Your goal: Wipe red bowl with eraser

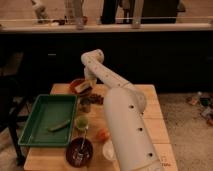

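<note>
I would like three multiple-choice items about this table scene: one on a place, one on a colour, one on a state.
1. Where is the red bowl?
A. at the far left part of the table
B. inside the tray
C. on the floor

2. What colour is the tray?
A. white
B. green
C. red

3. What is the pincer doing?
A. hanging over the floor, away from the table
B. gripping the spoon
C. shut on the eraser, at the red bowl

Answers:
1 A: the bowl stands beyond the tray, near the table's far edge.
2 B: its rim and floor are green.
3 C: the arm's end sits at the bowl with the tan eraser in it.
</note>
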### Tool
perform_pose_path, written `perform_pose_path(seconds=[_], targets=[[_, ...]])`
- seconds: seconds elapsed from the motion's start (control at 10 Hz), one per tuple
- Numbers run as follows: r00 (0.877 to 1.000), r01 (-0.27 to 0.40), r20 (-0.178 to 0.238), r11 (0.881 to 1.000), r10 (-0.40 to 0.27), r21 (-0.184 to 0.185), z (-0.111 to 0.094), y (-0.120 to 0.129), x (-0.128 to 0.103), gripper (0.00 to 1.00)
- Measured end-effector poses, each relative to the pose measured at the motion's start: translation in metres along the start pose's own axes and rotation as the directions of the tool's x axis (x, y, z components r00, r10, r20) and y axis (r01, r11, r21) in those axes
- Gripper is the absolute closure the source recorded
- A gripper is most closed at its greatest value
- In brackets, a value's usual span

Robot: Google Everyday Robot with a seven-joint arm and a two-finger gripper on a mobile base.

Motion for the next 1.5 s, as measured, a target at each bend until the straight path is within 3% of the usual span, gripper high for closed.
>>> perform_pose_path(seconds=[0.5, 1.0, 1.5], targets=[[0.999, 0.046, -0.002, 0.999, -0.046, -0.007, 0.007, -0.022, 0.008, 1.0], [0.994, 0.108, 0.021, 0.994, -0.109, 0.018, -0.001, -0.045, -0.015, 1.0], [0.994, 0.1, 0.047, 0.995, -0.1, -0.006, -0.01, -0.018, -0.025, 1.0]])
